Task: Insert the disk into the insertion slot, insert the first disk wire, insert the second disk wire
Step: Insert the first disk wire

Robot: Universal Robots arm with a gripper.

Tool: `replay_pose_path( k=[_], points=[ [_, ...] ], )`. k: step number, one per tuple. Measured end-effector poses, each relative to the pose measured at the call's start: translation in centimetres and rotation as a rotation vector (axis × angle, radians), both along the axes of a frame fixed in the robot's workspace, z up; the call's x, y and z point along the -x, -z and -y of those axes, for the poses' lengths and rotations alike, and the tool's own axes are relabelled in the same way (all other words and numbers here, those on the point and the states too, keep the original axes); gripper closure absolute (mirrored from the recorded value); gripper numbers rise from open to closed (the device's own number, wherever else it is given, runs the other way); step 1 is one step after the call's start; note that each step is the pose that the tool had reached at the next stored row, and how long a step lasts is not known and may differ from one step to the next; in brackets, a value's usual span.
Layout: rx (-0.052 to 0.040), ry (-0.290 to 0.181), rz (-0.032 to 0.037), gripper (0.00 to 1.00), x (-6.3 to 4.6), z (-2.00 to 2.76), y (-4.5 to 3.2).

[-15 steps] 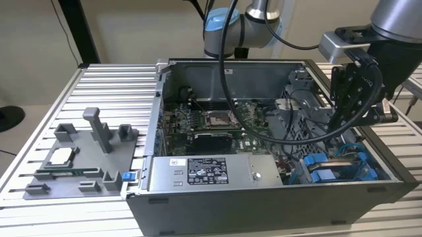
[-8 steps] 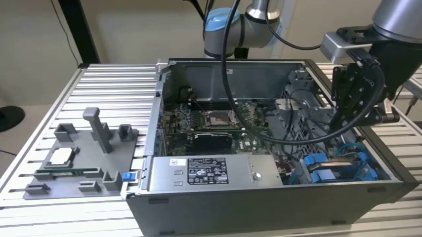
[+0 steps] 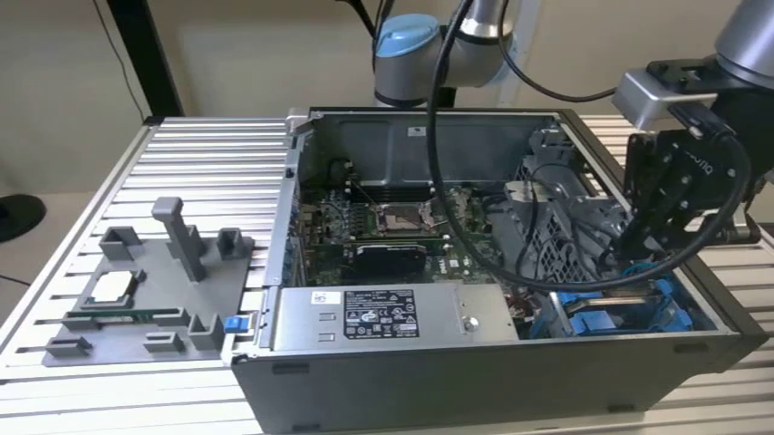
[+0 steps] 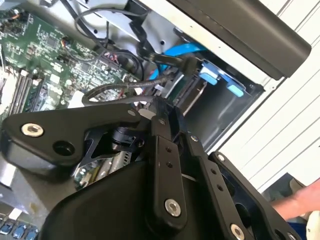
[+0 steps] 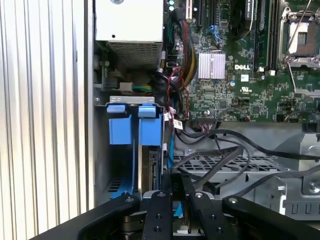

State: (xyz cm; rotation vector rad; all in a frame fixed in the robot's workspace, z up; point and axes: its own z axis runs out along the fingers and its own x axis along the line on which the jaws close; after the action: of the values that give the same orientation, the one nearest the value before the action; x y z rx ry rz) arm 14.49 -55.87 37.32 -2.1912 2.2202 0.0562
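The open computer case (image 3: 484,362) lies on the slatted table. My gripper (image 3: 632,252) reaches down into its corner on the exterior view's right, over the blue insertion slot (image 3: 601,323). In the first wrist view the disk (image 5: 150,167) stands edge-on inside the slot, its blue frame tabs (image 5: 149,131) at the bay mouth. My gripper (image 5: 176,187) has its fingers close together, and a light blue disk wire (image 5: 171,150) runs down between them. In the second wrist view my gripper (image 4: 161,111) sits just short of the bay, where a black connector (image 4: 189,64) and the blue wire (image 4: 185,50) hang.
The grey labelled power-supply box (image 3: 362,317) lies along the case front, the motherboard (image 3: 387,236) behind it. A perforated metal cage (image 5: 220,162) and loose black cables (image 5: 225,137) crowd the bay. A grey fixture plate (image 3: 145,299) sits at the exterior view's left. A person's hand (image 4: 300,200) shows beside the case.
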Motion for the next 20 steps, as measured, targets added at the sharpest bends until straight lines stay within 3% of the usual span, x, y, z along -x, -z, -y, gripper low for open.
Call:
replay_pose_path(
  k=[4,6,20],
  points=[
    [0.0001,0.0,-0.0205,1.0,-0.6,1.09,0.14],
    [0.0,0.0,-0.0258,1.0,-0.7,1.38,0.19],
    [0.0001,0.0,-0.0283,1.0,-1.0,1.4,0.33]
  ],
)
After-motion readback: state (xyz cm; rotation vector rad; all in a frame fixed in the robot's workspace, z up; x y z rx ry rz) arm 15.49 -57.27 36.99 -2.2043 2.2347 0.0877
